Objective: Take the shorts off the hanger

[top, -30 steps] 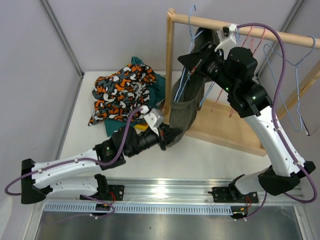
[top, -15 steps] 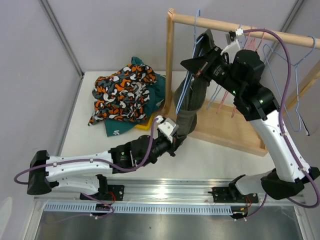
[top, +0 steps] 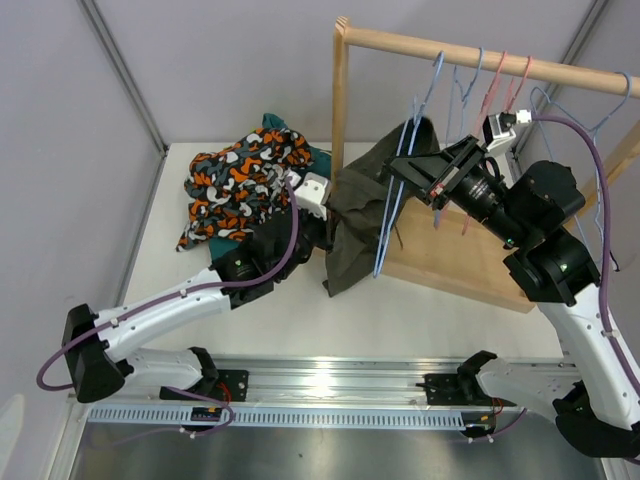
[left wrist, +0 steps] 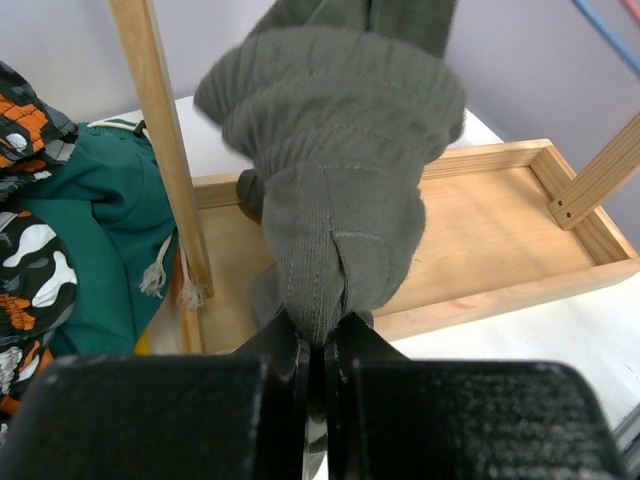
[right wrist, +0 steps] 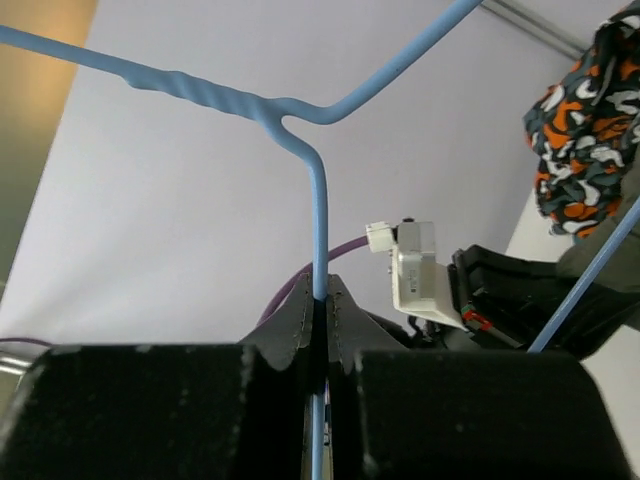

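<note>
1. The step in hand is pulling the last hung pair off: the olive-grey shorts (top: 355, 225) are stretched between the two arms and not yet free
2. The left hand (top: 322, 228) is clamped shut on a bunched fold of the olive-grey shorts (left wrist: 330, 150); its wrist view shows the cloth pinched between the closed fingers of the left hand (left wrist: 318, 345)
3. The right hand (top: 418, 175) is closed on one side wire of the blue hanger (top: 392, 215), just below the twisted wire in its wrist view, where the right hand (right wrist: 320, 300) grips the blue hanger (right wrist: 318, 180)
4. The upper part of the shorts is draped over the hanger, below the wooden rail (top: 480, 50); the lower part hangs toward the tabletop (top: 440, 310), beside the wooden tray (top: 450, 262)
5. The camouflage shorts (top: 240, 180) and teal shorts (top: 318, 165) lie heaped at the far left of the tabletop
6. The next move probably calls for the left hand to draw further toward the heap while the right hand holds the hanger steady, until the cloth slips off the wire
7. Compared with half a second ago, the left hand has swung left, toward the heap, the right hand has carried the hanger rightward and lower, and the shorts are pulled out slanted, not hanging straight
</note>
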`<state>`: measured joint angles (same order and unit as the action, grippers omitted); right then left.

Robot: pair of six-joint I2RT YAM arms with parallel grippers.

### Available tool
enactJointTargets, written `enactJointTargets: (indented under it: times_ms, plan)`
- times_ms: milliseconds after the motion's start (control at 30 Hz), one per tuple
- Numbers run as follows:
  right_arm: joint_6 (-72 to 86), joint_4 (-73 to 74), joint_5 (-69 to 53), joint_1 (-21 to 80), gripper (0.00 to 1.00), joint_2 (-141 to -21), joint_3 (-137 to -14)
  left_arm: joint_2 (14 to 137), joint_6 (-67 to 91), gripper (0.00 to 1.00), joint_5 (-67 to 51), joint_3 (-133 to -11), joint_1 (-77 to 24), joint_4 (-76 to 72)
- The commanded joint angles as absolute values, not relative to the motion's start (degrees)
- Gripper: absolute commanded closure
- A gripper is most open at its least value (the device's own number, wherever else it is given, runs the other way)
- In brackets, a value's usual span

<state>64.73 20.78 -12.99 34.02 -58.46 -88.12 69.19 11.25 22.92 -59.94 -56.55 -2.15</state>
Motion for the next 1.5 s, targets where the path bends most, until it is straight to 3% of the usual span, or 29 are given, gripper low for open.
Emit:
enactJointTargets:
  times_ms: [0, 267, 400, 667, 933, 1167, 1200, 1233, 1333, 1367, 1400, 1467]
  plan:
    - [70.21, 14.51, -16.43, 34.37, 1.0, -58.1, -87.89, 66.62, 10.46, 1.0, 23.11, -61.17, -55.64, -2.64]
    - [77.26, 11.59, -18.55, 35.94, 1.0, -59.33, -88.24, 72.86, 10.81, 1.0, 21.09, -66.27, -51.5, 6.42]
    - [69.02, 19.49, -15.29, 34.2, 1.0, -62.12, -92.63, 67.34, 14.57, 1.0, 18.29, -62.06, -51.59, 3.61]
    - [66.62, 18.81, -22.85, 22.33, 1.0, -73.64, -100.8, 53.01, 19.25, 1.0, 17.4, -50.11, -51.94, 5.0]
    - [65.57, 17.93, -21.27, 18.81, 1.0, -79.8, -102.13, 43.34, 19.25, 1.0, 18.81, -50.18, -52.21, 12.38]
    - [63.46, 18.63, -18.46, 20.21, 1.0, -73.23, -94.49, 42.54, 14.87, 1.0, 26.61, -58.0, -52.21, 21.78]
    - [62.85, 18.81, -18.02, 20.3, 0.94, -72.08, -93.44, 42.71, 13.81, 1.0, 27.85, -60.44, -52.12, 22.49]
    - [62.58, 18.9, -17.76, 20.56, 0.65, -70.85, -91.25, 42.98, 12.75, 1.0, 28.91, -63.08, -52.03, 23.11]
    - [60.91, 20.91, -15.12, 22.14, 0.16, -66.28, -87.82, 45.26, 7.75, 1.0, 29.97, -69.49, -50.45, 23.82]
    - [60.3, 22.31, -14.16, 22.58, 0.06, -65.23, -87.28, 47.35, 6.08, 1.0, 29.71, -71.0, -48.71, 25.04]
    - [59.34, 23.11, -13.72, 22.94, 0.01, -63.47, -86.84, 48.5, 5.37, 1.0, 28.14, -72.15, -47.82, 25.57]
    - [57.93, 25.82, -12.58, 23.37, 0.01, -61.8, -86.4, 51.31, 3.52, 1.0, 27.07, -78.03, -45.02, 26.63]
